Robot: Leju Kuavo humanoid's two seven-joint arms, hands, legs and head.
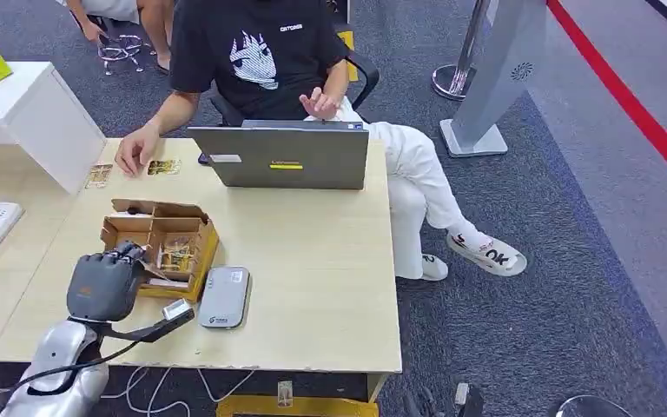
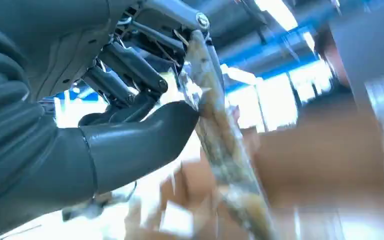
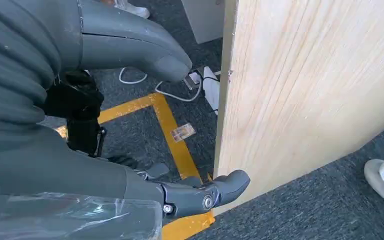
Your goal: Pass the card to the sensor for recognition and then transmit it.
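Head view: evenly and brightly lit, soft faint shadows under the laptop (image 1: 288, 155), sharp overall, slight softness toward the corners. Left wrist view: strongly backlit, blown-out white and blue glare behind the left hand (image 2: 130, 100), heavy motion blur on the card (image 2: 220, 145) and brown surroundings. Right wrist view: clear, diffuse light, pale sheen on the table (image 3: 300, 90), glints on plastic wrap near the right hand (image 3: 130, 125).

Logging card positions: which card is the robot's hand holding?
The card pinched in the left hand over the cardboard box; two others lie by the person's hand.
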